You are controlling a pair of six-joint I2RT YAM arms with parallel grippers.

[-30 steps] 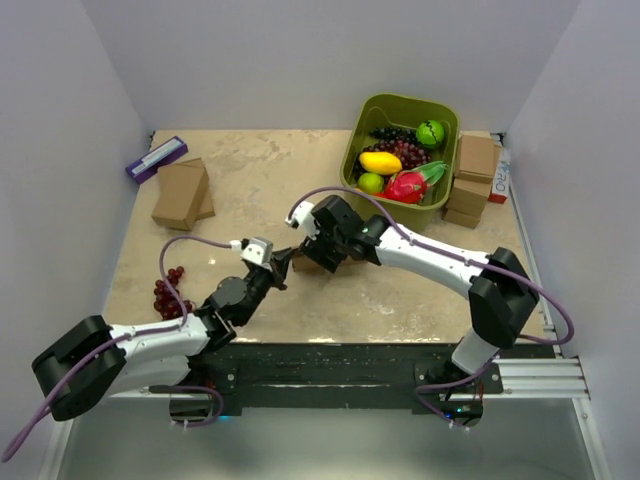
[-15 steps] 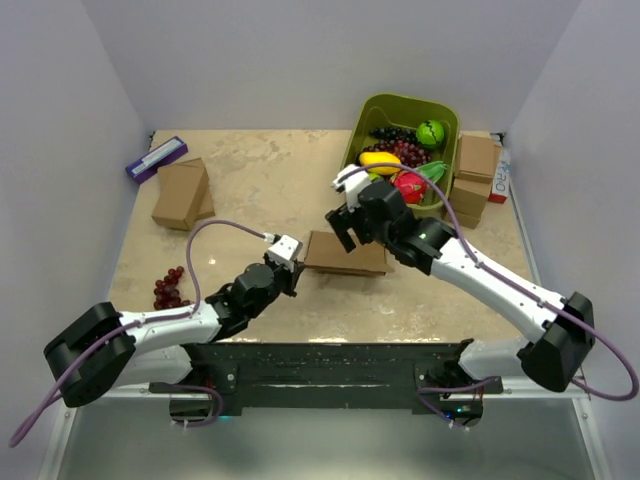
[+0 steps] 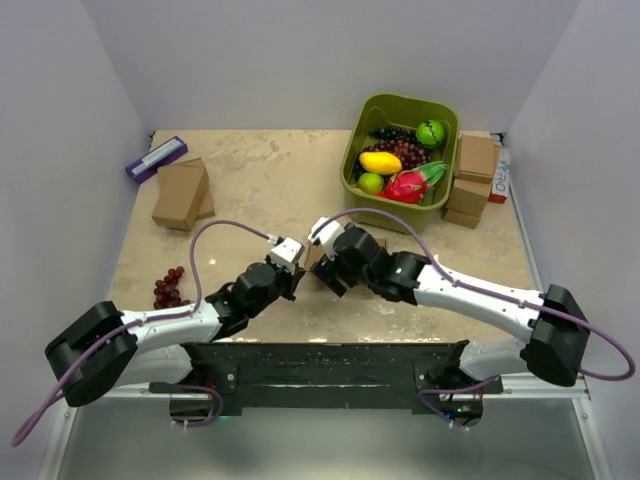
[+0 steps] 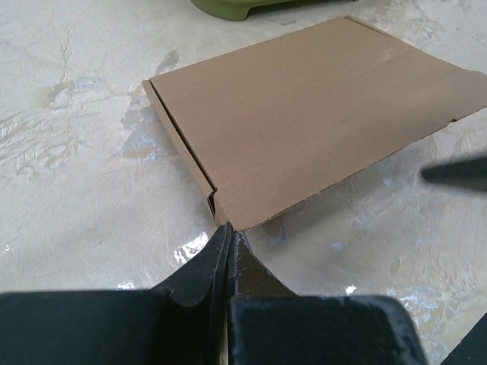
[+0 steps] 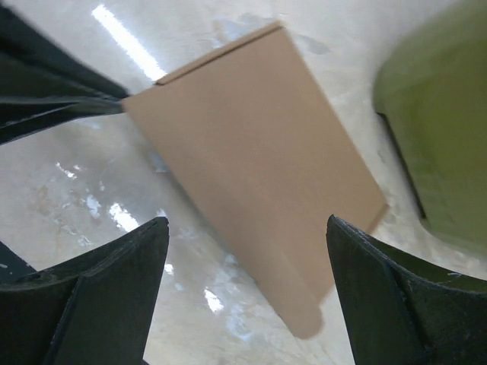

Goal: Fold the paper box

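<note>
The paper box (image 4: 304,122) is on the table with its near edge tilted up and its front flap not tucked in, a thin brown cardboard mailer. In the top view the right arm hides most of it, and only a strip (image 3: 376,242) shows. My left gripper (image 4: 228,230) is shut on the box's near corner; it also shows in the top view (image 3: 296,272). My right gripper (image 5: 247,220) is open and hovers over the box's (image 5: 251,152) near long edge. In the top view the right gripper (image 3: 332,276) is just right of the left one. The left fingers (image 5: 68,106) also show in the right wrist view.
A green bin (image 3: 352,165) of fruit stands behind the box. Small brown boxes sit at the far left (image 3: 180,195) and stacked at the far right (image 3: 475,170). A purple item (image 3: 155,158) and loose grapes (image 3: 168,290) lie at the left. White walls close in both sides.
My right gripper came back from beside the bin and moved down and left over the box's near side. My left gripper has stayed at the box's corner for the last half second.
</note>
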